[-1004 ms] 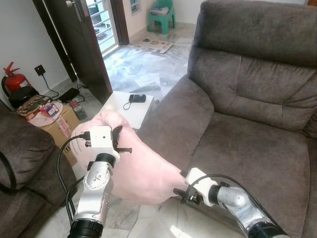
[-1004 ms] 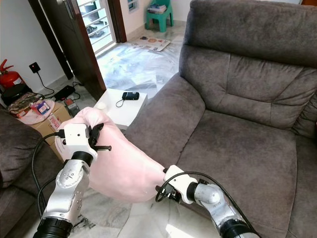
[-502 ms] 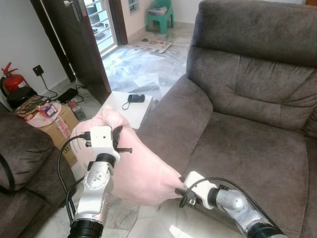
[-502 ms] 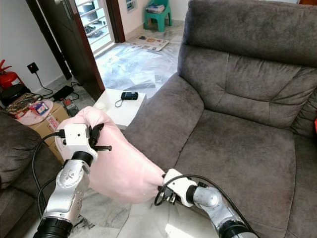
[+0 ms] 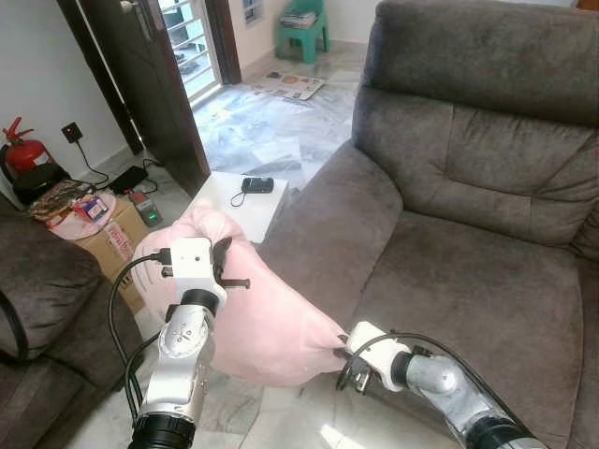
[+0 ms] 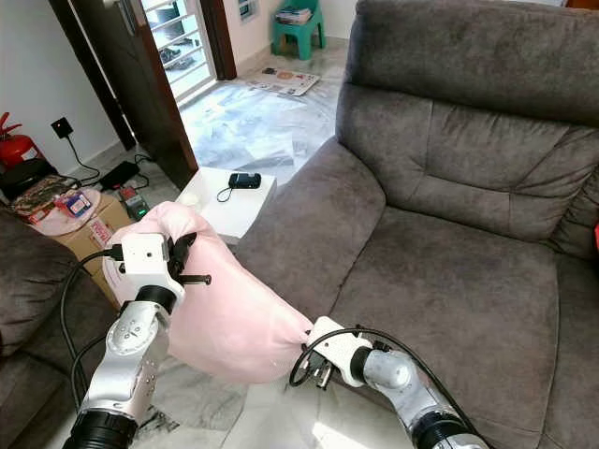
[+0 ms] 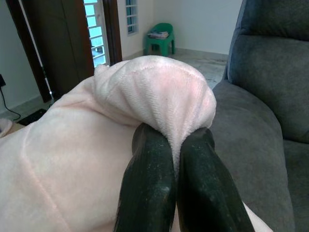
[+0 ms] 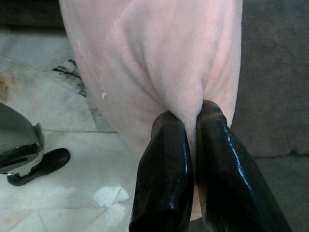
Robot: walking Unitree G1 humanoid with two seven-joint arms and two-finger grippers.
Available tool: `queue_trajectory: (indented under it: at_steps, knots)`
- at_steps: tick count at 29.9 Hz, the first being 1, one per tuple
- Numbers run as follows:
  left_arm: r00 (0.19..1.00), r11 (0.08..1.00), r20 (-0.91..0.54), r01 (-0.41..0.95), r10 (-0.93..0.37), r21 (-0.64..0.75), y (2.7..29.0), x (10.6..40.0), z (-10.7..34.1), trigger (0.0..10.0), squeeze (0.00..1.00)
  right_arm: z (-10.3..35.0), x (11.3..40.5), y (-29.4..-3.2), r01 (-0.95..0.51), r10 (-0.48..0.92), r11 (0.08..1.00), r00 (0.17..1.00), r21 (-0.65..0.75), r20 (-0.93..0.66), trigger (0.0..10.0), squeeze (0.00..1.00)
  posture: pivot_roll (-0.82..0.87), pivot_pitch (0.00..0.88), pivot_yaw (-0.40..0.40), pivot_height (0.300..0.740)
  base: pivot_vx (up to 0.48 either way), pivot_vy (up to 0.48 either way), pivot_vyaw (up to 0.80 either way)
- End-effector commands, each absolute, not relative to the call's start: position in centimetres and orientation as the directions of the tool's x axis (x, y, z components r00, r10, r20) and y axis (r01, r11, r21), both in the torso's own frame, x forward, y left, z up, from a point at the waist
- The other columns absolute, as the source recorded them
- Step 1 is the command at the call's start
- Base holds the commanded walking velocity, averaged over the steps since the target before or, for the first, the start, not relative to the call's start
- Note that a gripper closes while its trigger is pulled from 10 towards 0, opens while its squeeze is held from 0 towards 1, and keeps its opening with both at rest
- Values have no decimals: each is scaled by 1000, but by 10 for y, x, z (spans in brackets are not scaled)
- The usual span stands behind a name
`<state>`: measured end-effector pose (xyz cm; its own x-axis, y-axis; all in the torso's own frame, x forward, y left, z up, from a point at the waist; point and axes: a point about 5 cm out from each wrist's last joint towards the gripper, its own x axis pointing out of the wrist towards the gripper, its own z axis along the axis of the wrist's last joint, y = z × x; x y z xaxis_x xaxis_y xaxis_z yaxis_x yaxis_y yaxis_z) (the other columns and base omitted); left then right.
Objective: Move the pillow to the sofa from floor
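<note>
Both arms hold the pink pillow above the floor beside the grey sofa, left gripper and right gripper each clamped on a fold.

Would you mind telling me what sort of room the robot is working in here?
Most likely a home living room: a grey sofa takes up the right side, a small white side table stands on the marble floor, and a doorway opens behind them.
</note>
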<state>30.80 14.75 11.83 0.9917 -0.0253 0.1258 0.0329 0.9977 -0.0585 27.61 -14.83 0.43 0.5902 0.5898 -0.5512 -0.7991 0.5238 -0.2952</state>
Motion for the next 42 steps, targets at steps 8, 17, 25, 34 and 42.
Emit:
queue_trajectory:
  at_steps: [8, 17, 25, 34, 42]
  knots:
    - [983, 999, 181, 42, -36, -30, 151, 308, 130, 10000, 0, 28, 301, -168, -547, 406, 758, 821, -354, -401, 10000, 0, -47, 38, 86, 740, 0, 0, 0]
    - [994, 998, 90, 64, -65, 10, 156, 293, 109, 10000, 0, 83, 314, -199, -87, 89, 976, 996, -199, -2, 10000, 0, -59, 34, 89, 740, 0, 0, 0]
    - [983, 994, 161, 73, -86, 85, 155, 291, 120, 10000, 0, 142, 306, -179, 8, 3, 999, 955, -35, 295, 10000, 0, -59, 6, 86, 740, 0, 0, 0]
    - [969, 991, 219, 97, -116, 97, 143, 295, 136, 10000, 0, 153, 305, -172, 1, 3, 1000, 952, -13, 306, 10000, 0, -63, 0, 88, 740, 0, 0, 0]
    - [945, 995, 317, 61, -82, 75, 144, 295, 162, 10000, 0, 174, 301, -162, -40, 47, 999, 927, -26, 371, 10000, 0, -65, 0, 91, 740, 0, 0, 0]
